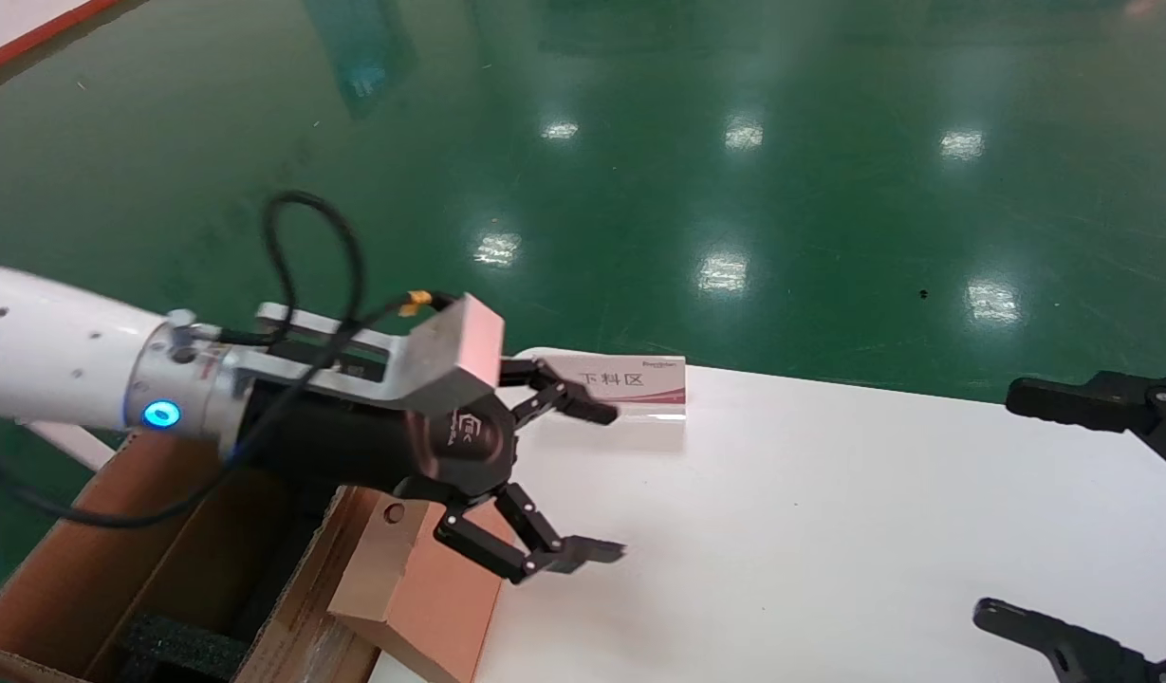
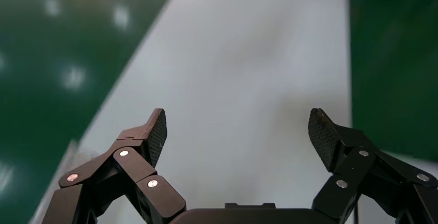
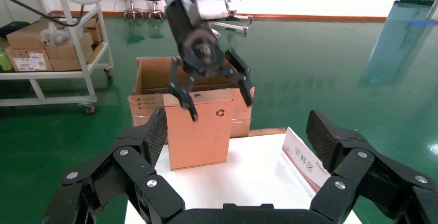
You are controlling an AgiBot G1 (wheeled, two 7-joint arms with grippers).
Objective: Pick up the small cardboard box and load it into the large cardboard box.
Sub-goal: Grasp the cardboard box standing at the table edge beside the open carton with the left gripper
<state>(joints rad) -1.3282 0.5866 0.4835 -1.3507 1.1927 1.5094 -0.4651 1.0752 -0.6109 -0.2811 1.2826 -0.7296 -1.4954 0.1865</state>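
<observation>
Large cardboard box (image 1: 99, 550): stood open off the surface's (image 1: 829, 531) left edge
Small cardboard box (image 1: 421, 598): leaned at that edge, not loaded
My left tool (image 1: 583, 479): spread wide, empty, above it
My right tool (image 1: 1066, 512): parked, open

The small cardboard box (image 1: 421, 593) and large cardboard box (image 1: 80, 560) are matt brown card, black foam (image 1: 179, 645) inside. The surface (image 1: 829, 512) is smooth white; the floor (image 1: 639, 171) glossy green. The left gripper (image 1: 597, 479) is black plastic with textured pads (image 2: 157, 131).

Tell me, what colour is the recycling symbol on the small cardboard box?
Black, printed on the brown small cardboard box; the right wrist view shows it best.
</observation>
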